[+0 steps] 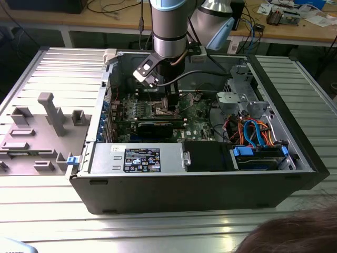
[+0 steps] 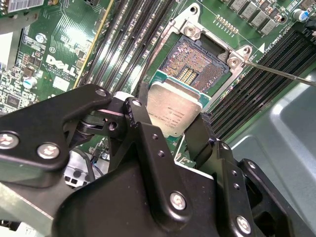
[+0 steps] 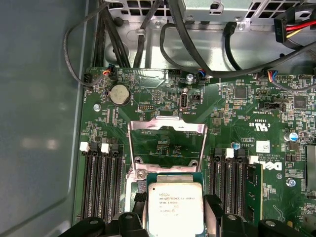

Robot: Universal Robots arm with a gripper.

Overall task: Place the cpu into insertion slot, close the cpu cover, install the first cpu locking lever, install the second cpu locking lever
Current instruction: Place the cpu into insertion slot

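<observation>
The open computer case [image 1: 184,184] surrounds the arm; beneath the gripper [image 2: 173,112] lies the green circuit board [image 3: 237,123]; just beyond its fingers the cpu cover [image 3: 167,126] stands flipped open, with the insertion slot [image 2: 197,63] bare below; the fingers pinch the cpu [image 3: 175,207] by opposite edges, over the slot's near side. It looks light, stiff and thin, I'd say; the socket pins look delicate, so hold it by the edges only, with a gentle squeeze.

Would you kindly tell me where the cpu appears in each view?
Exterior view: too small to tell, under the gripper.
Second wrist view: the cpu, held, overlaps the insertion slot.
First wrist view: the cpu, next to the cpu cover.
Shared landmark: the green circuit board.
</observation>
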